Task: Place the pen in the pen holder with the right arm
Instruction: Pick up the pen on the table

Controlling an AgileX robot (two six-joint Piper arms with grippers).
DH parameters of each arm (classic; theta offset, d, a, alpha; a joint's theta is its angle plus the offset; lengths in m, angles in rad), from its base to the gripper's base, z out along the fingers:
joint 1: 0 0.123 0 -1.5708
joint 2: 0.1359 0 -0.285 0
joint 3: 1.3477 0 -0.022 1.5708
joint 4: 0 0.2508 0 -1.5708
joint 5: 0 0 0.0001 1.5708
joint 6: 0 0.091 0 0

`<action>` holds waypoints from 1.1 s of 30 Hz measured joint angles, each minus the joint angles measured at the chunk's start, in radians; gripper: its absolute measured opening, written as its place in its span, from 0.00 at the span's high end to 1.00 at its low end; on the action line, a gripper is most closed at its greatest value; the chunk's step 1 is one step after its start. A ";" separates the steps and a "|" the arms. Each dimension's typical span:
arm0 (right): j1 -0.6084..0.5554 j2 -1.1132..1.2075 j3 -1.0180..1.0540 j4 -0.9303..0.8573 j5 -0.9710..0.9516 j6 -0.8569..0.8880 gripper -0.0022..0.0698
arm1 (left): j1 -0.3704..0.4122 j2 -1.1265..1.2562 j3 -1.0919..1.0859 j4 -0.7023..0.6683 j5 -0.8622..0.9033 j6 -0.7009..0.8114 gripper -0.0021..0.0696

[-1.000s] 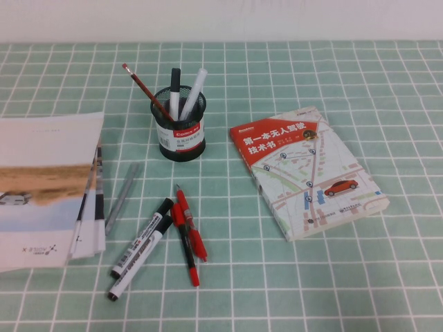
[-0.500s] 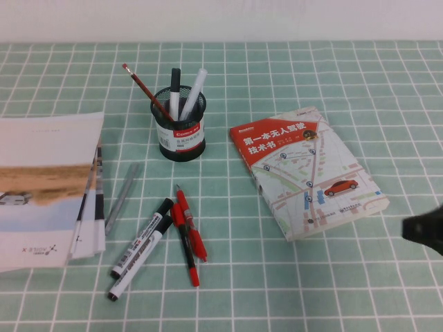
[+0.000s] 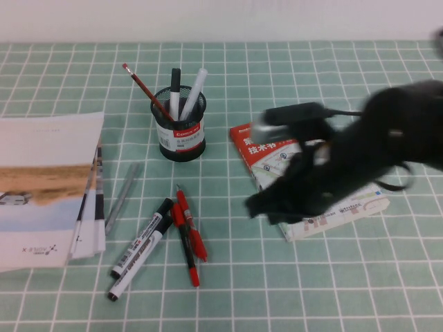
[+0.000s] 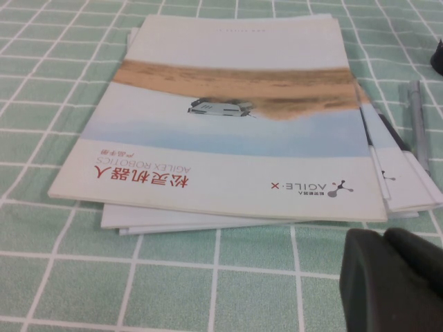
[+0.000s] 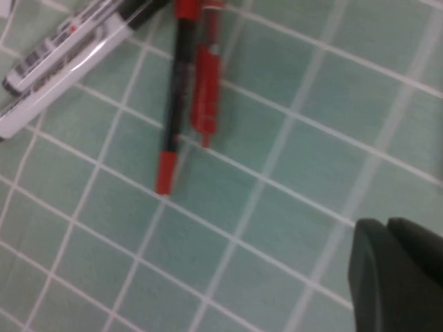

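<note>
The all-red pen [image 3: 192, 227] lies on the green checked cloth beside a black-barrelled pen with a red cap [image 3: 185, 245]. Both show in the right wrist view, the red pen [image 5: 206, 76] next to the black-barrelled one [image 5: 177, 90]. The black mesh pen holder [image 3: 181, 133] stands behind them and holds a pencil and two markers. My right arm is blurred and reaches in over the book. My right gripper [image 3: 258, 205] is shut and empty, right of the pens and above the cloth [image 5: 386, 227]. My left gripper [image 4: 385, 236] is shut and empty, low over the cloth near the booklets.
A red-and-white book [image 3: 349, 202] lies under my right arm. A stack of booklets [image 3: 48, 180] lies at the left, with a grey pen [image 3: 123, 197] beside it. Two black-and-white markers [image 3: 142, 245] lie left of the pens.
My right arm has come in from the right edge and swept left over the book toward the pens. Nothing on the table has moved.
</note>
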 joint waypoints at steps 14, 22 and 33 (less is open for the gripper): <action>0.143 0.656 -0.790 -0.177 0.285 0.130 0.61 | 0.000 0.000 0.000 0.000 0.000 0.000 0.98; 0.143 0.732 -0.857 -0.188 0.293 0.138 0.61 | 0.000 0.000 0.000 0.000 0.000 0.000 0.98; 0.143 0.741 -0.868 -0.215 0.332 0.138 0.83 | 0.000 0.000 0.000 0.000 0.000 0.000 0.98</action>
